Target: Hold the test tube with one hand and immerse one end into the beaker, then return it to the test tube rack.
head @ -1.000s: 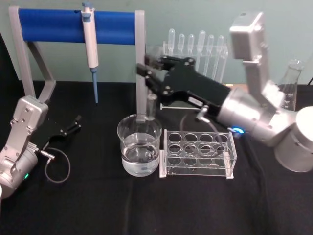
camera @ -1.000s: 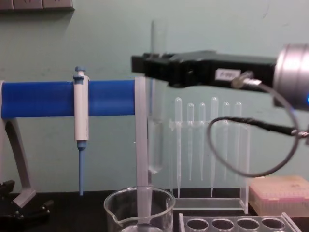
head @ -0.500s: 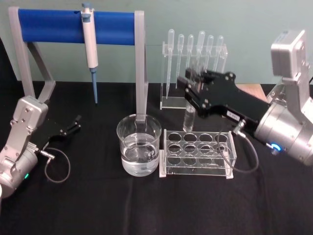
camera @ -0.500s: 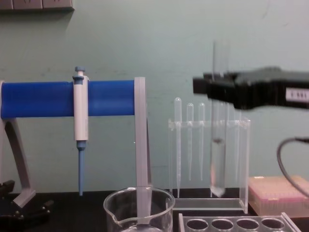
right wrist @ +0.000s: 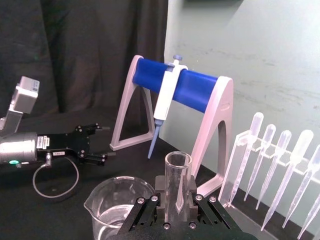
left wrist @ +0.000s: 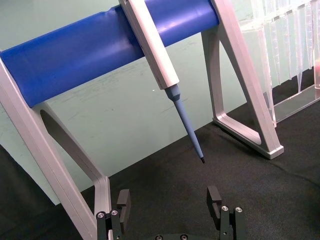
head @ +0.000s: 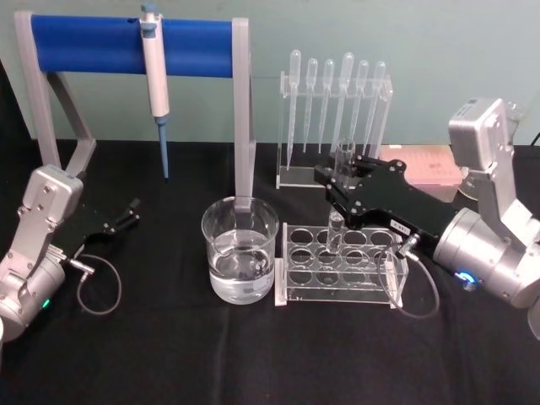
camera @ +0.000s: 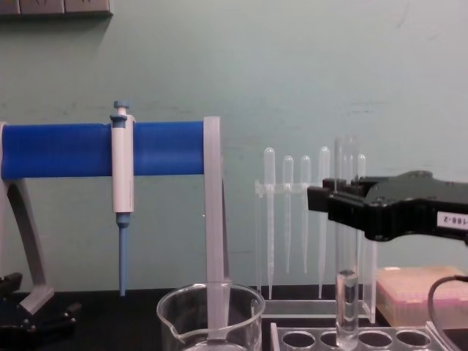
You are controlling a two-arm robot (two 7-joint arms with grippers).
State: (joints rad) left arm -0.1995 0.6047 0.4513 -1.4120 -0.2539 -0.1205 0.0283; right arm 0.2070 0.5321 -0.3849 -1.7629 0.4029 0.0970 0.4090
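Note:
My right gripper [head: 337, 187] is shut on the test tube [head: 344, 157], a clear glass cylinder held upright with its open rim on top. The tube's rounded bottom [camera: 345, 333] is just over the clear tube rack [head: 341, 280]. In the right wrist view the test tube [right wrist: 178, 182] stands between the black fingers [right wrist: 194, 204]. The beaker [head: 240, 251], partly filled with water, sits just left of the rack, apart from the tube. My left gripper [left wrist: 170, 204] rests open and empty on the table at the far left [head: 125, 214].
A blue-barred stand [head: 126, 44] with a white-and-blue pipettor [head: 155, 76] spans the back left. A clear holder of plastic pipettes [head: 337, 93] stands behind the rack. A pink tip box [head: 426, 167] lies at back right. Black cloth covers the table.
My right gripper carried the test tube from above the beaker to the right, then lowered it until its bottom was just over the rack. The left arm stayed still.

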